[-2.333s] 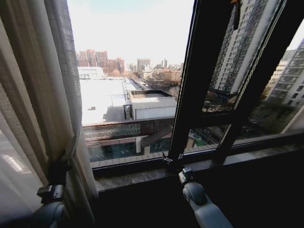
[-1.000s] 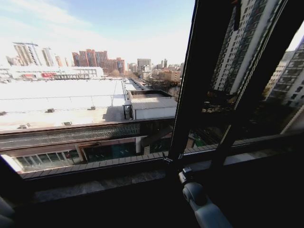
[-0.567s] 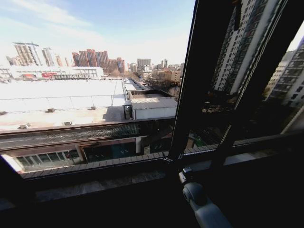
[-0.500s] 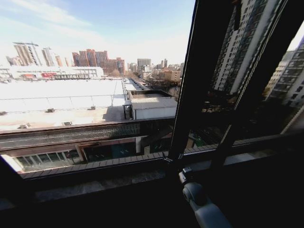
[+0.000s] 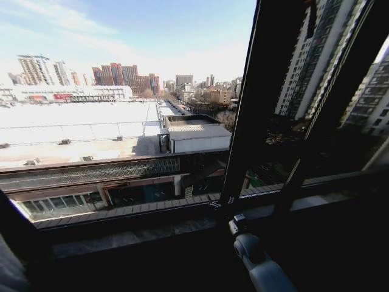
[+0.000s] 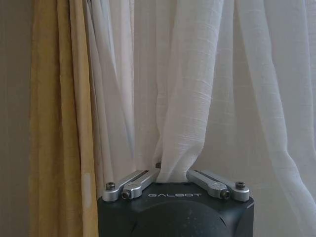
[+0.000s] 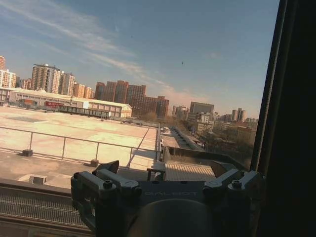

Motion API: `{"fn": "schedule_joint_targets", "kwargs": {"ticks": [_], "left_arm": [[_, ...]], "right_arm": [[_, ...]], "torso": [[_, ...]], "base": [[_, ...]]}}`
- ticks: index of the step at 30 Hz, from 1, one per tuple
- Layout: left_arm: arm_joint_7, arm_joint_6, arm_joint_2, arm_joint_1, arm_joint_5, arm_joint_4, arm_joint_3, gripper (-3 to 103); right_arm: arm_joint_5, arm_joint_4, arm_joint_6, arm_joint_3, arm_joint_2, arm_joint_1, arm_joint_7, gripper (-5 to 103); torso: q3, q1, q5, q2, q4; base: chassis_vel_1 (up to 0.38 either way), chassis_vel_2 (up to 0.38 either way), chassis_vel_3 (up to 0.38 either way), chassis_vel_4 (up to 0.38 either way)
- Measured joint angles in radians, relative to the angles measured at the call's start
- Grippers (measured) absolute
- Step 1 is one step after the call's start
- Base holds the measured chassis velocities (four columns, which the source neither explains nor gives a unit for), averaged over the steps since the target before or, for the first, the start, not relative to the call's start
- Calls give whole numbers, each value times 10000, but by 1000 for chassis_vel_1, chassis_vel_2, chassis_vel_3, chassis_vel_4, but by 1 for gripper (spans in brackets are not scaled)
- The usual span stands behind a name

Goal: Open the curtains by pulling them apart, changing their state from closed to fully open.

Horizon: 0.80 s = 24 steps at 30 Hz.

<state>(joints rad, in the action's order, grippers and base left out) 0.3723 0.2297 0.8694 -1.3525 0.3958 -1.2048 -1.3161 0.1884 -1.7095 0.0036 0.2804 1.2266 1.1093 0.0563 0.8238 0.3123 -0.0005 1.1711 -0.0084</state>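
In the left wrist view a sheer white pleated curtain [image 6: 207, 89] hangs close in front of me. A bunch of its folds runs down into my left gripper [image 6: 174, 174], which is shut on the fabric; the fingertips are hidden by the cloth. In the head view the window stands uncovered over the city. My right gripper [image 5: 236, 222] rests low at the foot of the dark window frame bar [image 5: 255, 121]. Seen from the right wrist, the right gripper [image 7: 168, 173] is open and holds nothing, facing the glass.
A heavier yellow-beige drape [image 6: 52, 123] hangs beside the white curtain, with a plain wall past it. A stone window sill [image 5: 134, 234] runs under the glass. A second dark bar [image 5: 328, 109] slants across the right pane.
2.3 s ago my left gripper held the gathered curtain at the head view's left edge; both have since gone out past that edge. The head camera has shifted slightly. The right arm has stayed put.
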Motion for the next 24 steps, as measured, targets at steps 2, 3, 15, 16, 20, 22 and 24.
{"fn": "schedule_joint_targets", "kwargs": {"ticks": [2,3,15,16,20,22,24], "left_arm": [[-1,1,0,15,0,34,4,0],[0,4,-5,21,-1,58,5,0],[368,269,-807,307,-569,1837,-504,0],[368,269,-807,307,-569,1837,-504,0],[647,132,-852,341,-1177,1629,-670,0],[643,46,-693,300,-1140,1286,-580,0],[458,-201,-272,98,-884,332,-388,0]], "right_arm": [[0,0,0,-1,0,0,0,100],[0,0,-1,0,0,0,0,100],[0,0,0,4,-3,0,0,100],[0,0,0,4,-3,0,0,100],[0,0,0,1,-1,0,0,100],[0,0,0,1,-1,0,0,100],[0,0,0,2,-1,0,0,100]], "torso": [[0,0,0,1,-1],[0,0,1,0,-1],[1,2,7,0,-7],[1,2,7,0,-7],[0,1,7,1,-4],[0,1,5,0,-7],[1,2,7,-1,-10]], "base": [[53,55,-53,-71],[53,55,-14,-71],[0,0,0,0],[0,0,0,0],[0,0,0,0],[0,0,0,0],[0,0,0,0]]}}
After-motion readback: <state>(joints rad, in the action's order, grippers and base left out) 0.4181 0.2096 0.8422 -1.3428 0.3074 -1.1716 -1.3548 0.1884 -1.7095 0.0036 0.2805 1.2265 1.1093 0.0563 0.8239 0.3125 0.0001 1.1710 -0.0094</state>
